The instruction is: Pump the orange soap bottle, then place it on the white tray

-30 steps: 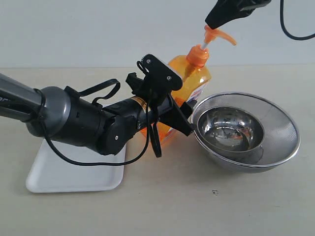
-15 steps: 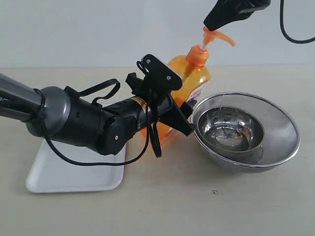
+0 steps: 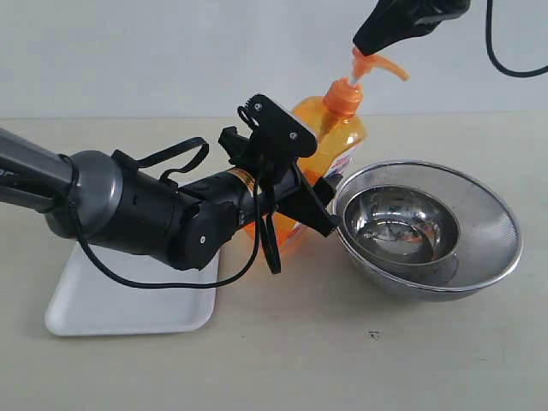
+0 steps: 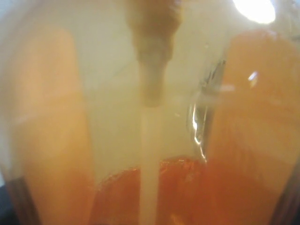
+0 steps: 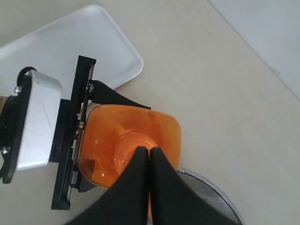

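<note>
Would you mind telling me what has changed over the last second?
The right gripper, shut, has barely moved, and the pump head of the orange soap bottle is still beneath it. The left gripper still clamps the bottle; the white tray and steel bowls are unmoved.

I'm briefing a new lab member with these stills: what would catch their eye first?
The orange soap bottle stands mid-table, clamped at its body by the left gripper. The right gripper is shut, with its tips at the pump head from above. Shiny nested steel bowls sit right beside the bottle, and the white tray lies on the other side, partly under the left arm.
</note>
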